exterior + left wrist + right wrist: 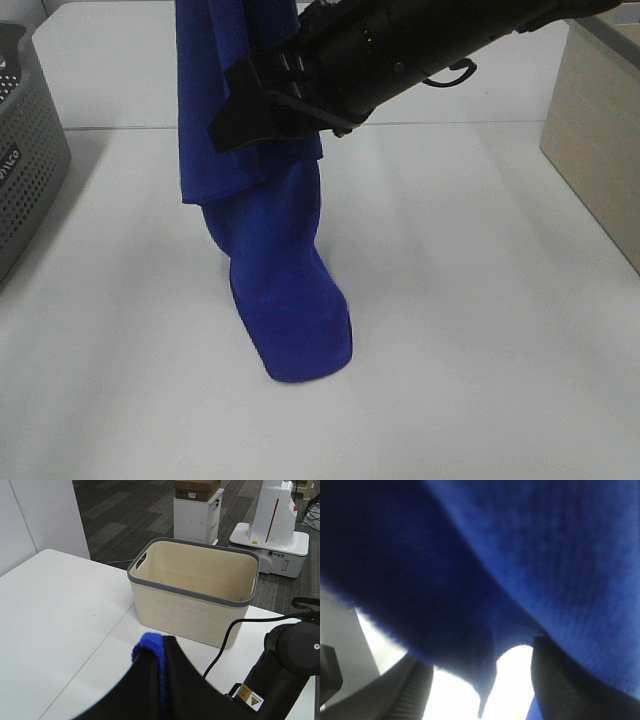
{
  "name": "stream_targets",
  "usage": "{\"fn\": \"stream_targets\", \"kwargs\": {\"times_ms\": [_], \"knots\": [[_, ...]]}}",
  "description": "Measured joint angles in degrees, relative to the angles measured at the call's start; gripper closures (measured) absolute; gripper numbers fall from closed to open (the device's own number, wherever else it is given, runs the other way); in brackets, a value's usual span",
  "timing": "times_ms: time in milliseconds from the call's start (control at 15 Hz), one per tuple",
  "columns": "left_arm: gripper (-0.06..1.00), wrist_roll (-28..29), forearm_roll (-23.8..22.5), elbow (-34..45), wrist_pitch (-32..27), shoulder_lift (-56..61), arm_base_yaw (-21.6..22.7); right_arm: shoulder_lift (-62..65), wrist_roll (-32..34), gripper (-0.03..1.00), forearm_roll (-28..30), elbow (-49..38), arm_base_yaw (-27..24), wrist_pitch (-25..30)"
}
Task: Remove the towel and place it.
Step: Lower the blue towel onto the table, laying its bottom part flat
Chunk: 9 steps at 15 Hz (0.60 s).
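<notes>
Royal-blue plush rectangular towel point(285, 300) hangs mid-frame, pinched in left pincer point(160, 652), right pincer point(485, 685) gaping: lower slowly, drape flat on white counter point(480, 330).

Matte black arm point(420, 50) with a black cable point(223, 642) and yellow warning sticker point(248, 696).

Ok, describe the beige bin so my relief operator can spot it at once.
On the white table, look right of the hanging blue towel in the high view: the bin stands at that edge. It is open-topped cream plastic with a grey rim. Its solid walls set it apart from the grey perforated basket on the left.
</notes>
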State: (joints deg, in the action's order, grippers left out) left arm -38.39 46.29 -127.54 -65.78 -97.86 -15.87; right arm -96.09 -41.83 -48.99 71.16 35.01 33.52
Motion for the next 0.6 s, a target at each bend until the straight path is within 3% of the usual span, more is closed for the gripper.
{"fn": "stream_targets", "kwargs": {"times_ms": [133,200,267,467,600], "knots": [[0.94,0.0,0.0,0.0,0.0,0.0,0.0,-1.26,0.0,0.54,-1.49,-0.06,0.0,-1.38],[0.94,-0.06,-0.17,0.0,0.0,0.0,0.0,-1.32,-0.06,0.68,-1.72,-0.06,0.0,-1.03],[0.94,-0.17,-1.03,0.0,0.0,0.0,0.0,-1.2,-0.23,0.92,-1.55,-0.06,0.0,0.86],[0.94,-0.06,-3.38,0.0,0.0,0.0,0.0,0.86,1.66,0.95,3.5,-0.11,0.0,6.99],[0.94,1.32,-3.78,0.0,0.0,0.0,0.0,4.81,8.37,0.95,11.17,-0.11,0.0,9.68]]}}
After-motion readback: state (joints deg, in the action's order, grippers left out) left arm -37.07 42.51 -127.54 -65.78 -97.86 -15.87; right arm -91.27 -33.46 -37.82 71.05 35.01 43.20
